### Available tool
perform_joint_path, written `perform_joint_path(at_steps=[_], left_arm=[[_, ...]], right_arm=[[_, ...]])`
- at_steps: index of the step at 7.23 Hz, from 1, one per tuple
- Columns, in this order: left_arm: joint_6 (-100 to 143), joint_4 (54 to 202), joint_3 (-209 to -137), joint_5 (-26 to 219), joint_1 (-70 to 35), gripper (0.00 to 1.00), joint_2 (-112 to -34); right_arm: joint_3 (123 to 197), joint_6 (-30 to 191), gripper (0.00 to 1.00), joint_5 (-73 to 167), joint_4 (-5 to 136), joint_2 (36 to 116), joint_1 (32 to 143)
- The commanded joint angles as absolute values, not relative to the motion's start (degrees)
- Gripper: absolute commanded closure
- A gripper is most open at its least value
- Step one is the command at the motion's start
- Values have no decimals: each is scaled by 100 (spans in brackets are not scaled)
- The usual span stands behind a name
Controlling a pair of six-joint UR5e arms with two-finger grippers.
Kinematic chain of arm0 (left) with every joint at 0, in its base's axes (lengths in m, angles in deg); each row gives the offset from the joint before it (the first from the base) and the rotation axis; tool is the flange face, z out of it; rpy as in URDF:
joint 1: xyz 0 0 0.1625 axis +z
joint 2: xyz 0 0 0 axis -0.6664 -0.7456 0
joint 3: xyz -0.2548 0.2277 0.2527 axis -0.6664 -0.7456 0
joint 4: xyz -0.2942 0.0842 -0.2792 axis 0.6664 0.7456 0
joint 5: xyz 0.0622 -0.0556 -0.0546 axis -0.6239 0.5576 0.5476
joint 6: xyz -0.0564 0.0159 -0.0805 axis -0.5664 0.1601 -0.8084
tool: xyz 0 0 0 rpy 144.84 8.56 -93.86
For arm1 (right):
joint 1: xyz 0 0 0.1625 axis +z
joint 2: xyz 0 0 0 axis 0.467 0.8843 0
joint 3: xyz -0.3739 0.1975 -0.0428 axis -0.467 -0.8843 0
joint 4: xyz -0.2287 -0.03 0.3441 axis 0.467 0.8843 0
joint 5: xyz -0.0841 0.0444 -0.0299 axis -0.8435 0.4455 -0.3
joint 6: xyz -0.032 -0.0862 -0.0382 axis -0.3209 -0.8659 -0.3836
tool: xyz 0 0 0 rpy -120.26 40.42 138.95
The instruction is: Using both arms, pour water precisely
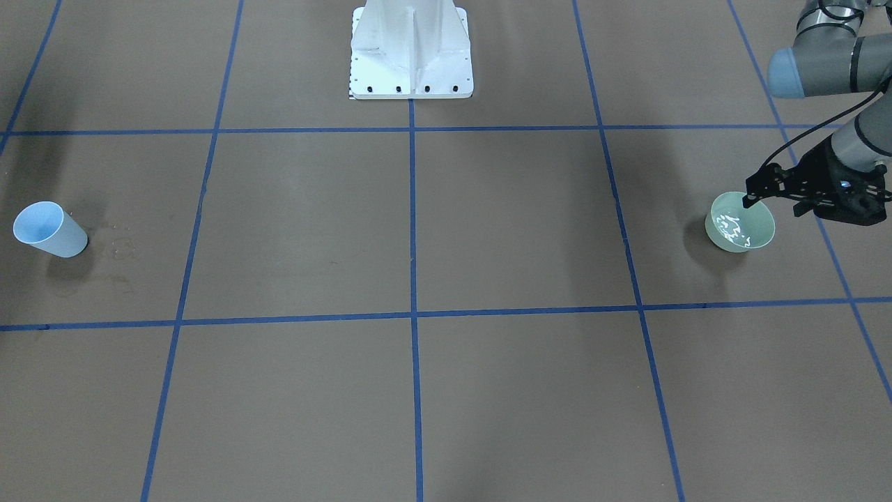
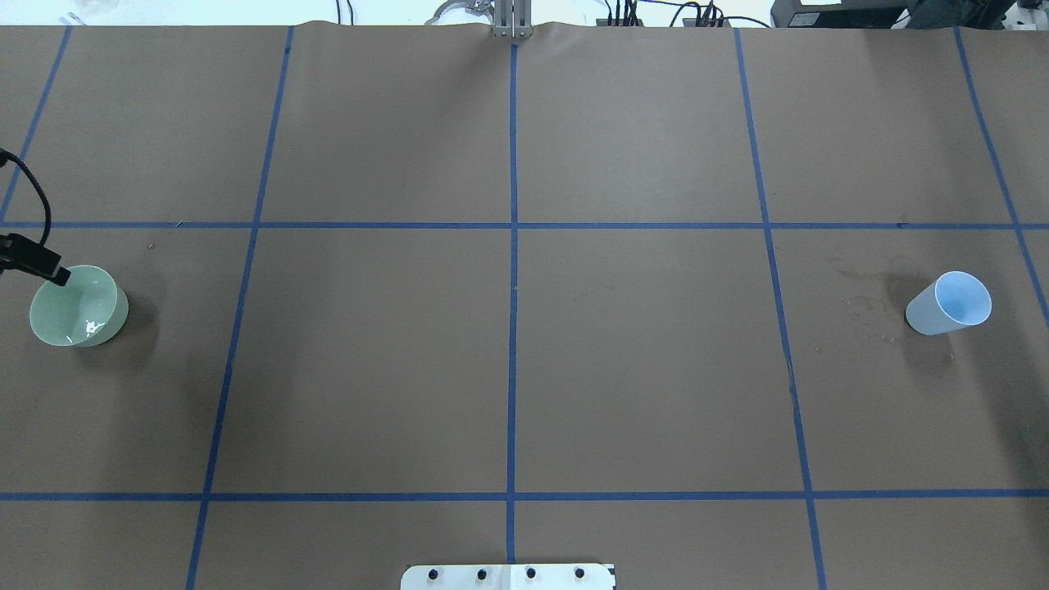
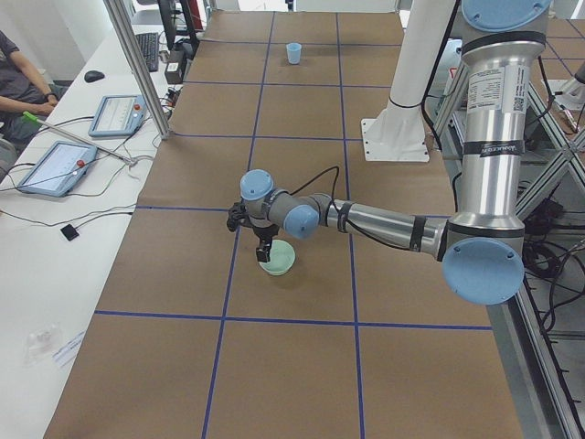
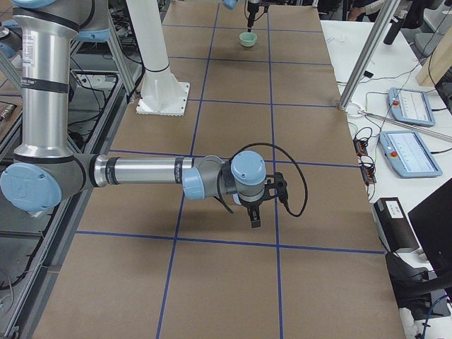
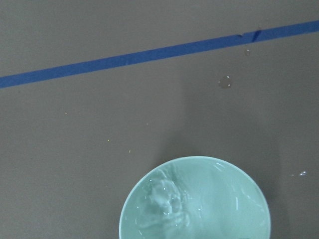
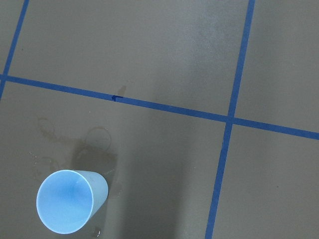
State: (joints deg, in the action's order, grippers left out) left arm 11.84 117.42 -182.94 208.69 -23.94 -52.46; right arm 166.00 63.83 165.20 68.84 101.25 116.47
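A pale green bowl (image 1: 740,223) stands on the brown table at my left side and holds rippling water (image 1: 732,226) with white glints. It also shows in the overhead view (image 2: 78,307) and the left wrist view (image 5: 199,204). My left gripper (image 1: 750,201) reaches down over the bowl's rim, with its fingers wide open. A light blue cup (image 1: 49,229) stands upright at my right side and looks empty (image 6: 70,199). My right gripper (image 4: 254,220) hangs above the table and shows only in the right side view. I cannot tell whether it is open or shut.
The white pedestal base (image 1: 411,56) stands at the table's robot side. Blue tape lines divide the brown surface into squares. Dried water rings (image 2: 860,303) mark the table beside the cup. Operator desks with tablets (image 3: 55,165) run along the far edge.
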Motion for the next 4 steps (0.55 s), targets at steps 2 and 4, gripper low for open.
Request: perform_joint_path(at_steps=[2,4], left_arm=[[1530,11381,-19006,20978,-3438,0,-4921],[2804,10894,-18953,20978,-4089,0,-4701]], right_arm=[[16589,6383,1,16373,6884,9983,11573],[16624,6383,1,16240,7128,9913,11564]])
